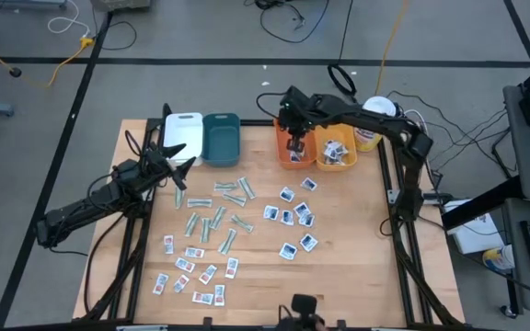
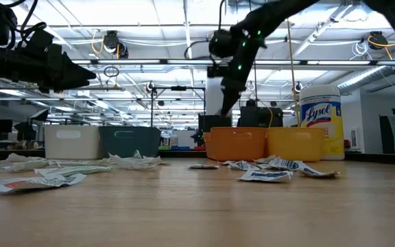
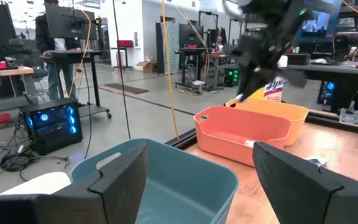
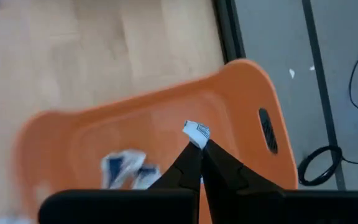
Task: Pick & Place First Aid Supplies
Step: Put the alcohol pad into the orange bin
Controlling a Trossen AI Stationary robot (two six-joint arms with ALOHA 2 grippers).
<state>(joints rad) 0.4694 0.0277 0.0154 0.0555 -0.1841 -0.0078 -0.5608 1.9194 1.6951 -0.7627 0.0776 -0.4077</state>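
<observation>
From above, most of the packets (image 1: pixel 237 225) lie loose over the middle of the wooden table (image 1: pixel 366 267) — pale-green strips in the centre, red-printed ones toward the front left corner, blue-printed ones toward the right. Four bins line the back edge. A few packets lie in the darker orange bin and a heap in the lighter one, so sorting looks under way. The right gripper (image 1: pixel 295 144) hangs over the darker orange bin; the left gripper (image 1: pixel 178 156) waits near the white bin (image 1: pixel 183 130).

From table height, packets litter the tabletop in front of the bins.

The left wrist camera shows its fingers (image 3: pixel 120 180) spread apart and empty above the teal bin (image 3: pixel 166 177).

The right wrist camera shows its fingers (image 4: pixel 219 165) pinched on a small white packet (image 4: pixel 196 132) over the orange bin — not yet dropped.
</observation>
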